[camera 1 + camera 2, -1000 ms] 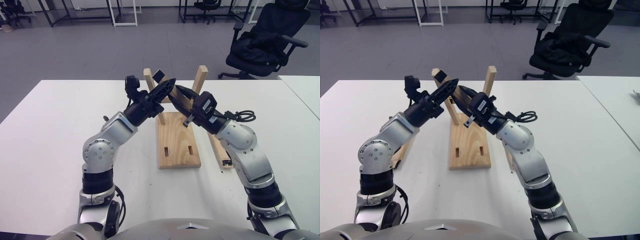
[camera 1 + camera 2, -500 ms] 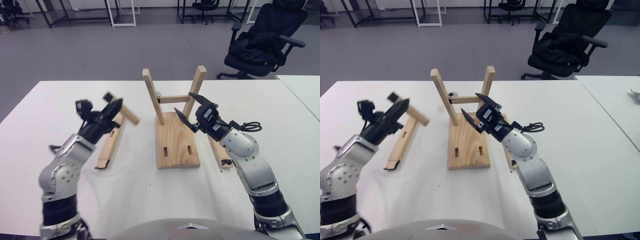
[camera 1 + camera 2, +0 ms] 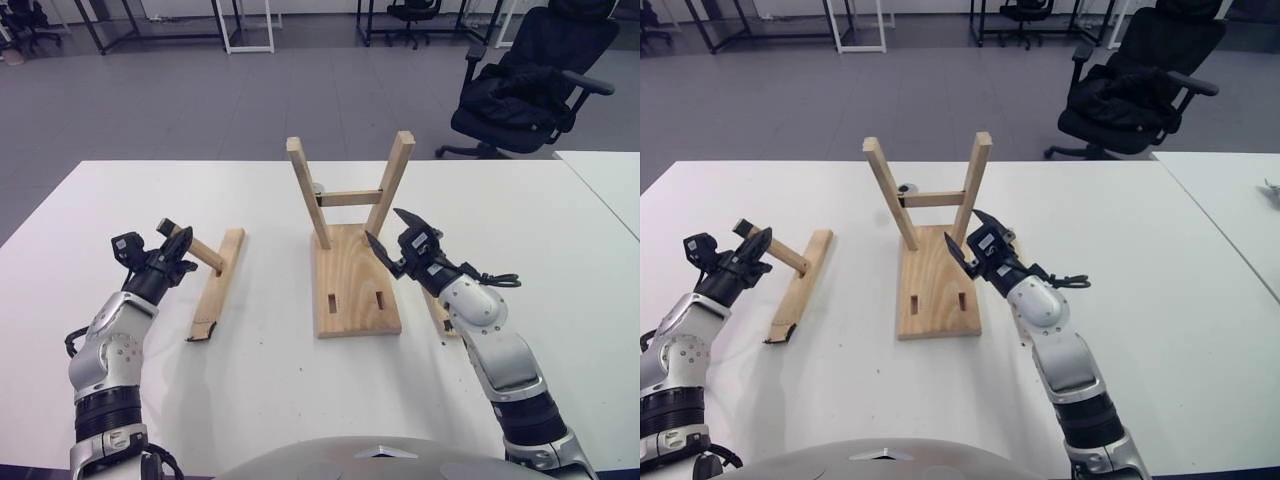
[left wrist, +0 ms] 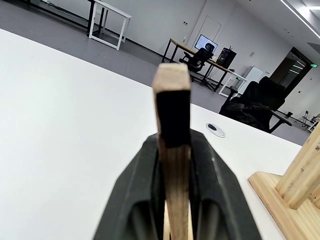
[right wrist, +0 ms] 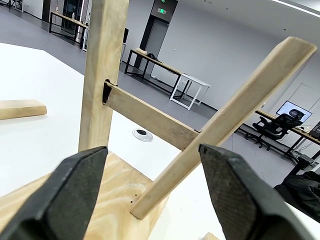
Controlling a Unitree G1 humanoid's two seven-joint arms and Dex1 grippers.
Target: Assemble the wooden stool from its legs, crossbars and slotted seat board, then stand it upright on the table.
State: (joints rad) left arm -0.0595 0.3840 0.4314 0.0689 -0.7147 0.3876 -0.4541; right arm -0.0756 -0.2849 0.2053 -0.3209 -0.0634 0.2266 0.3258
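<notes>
White table (image 3: 300, 380), office floor and chairs behind. At left, the left gripper (image 3: 172, 262) is clamped on a short crossbar (image 3: 200, 250). Its far end meets a loose leg (image 3: 222, 275) lying flat, but the joint is hard to make out. In the centre, the seat board (image 3: 352, 295) lies flat. It carries two upright legs (image 3: 305, 190) linked by a joining bar (image 3: 350, 197). The right gripper (image 3: 383, 226) stands spread beside them, gripping nothing. A further leg (image 3: 440, 312) lies largely hidden by the right arm.

1. An open-plan office or lab workroom was indicated.
2. A black swivel chair (image 3: 528, 90) and metal-framed desks (image 3: 246, 30) were noted on a wide grey floor (image 3: 180, 100).
3. A monitor (image 4: 205, 43) was recorded on a far desk, beyond the white work table (image 3: 300, 390).
</notes>
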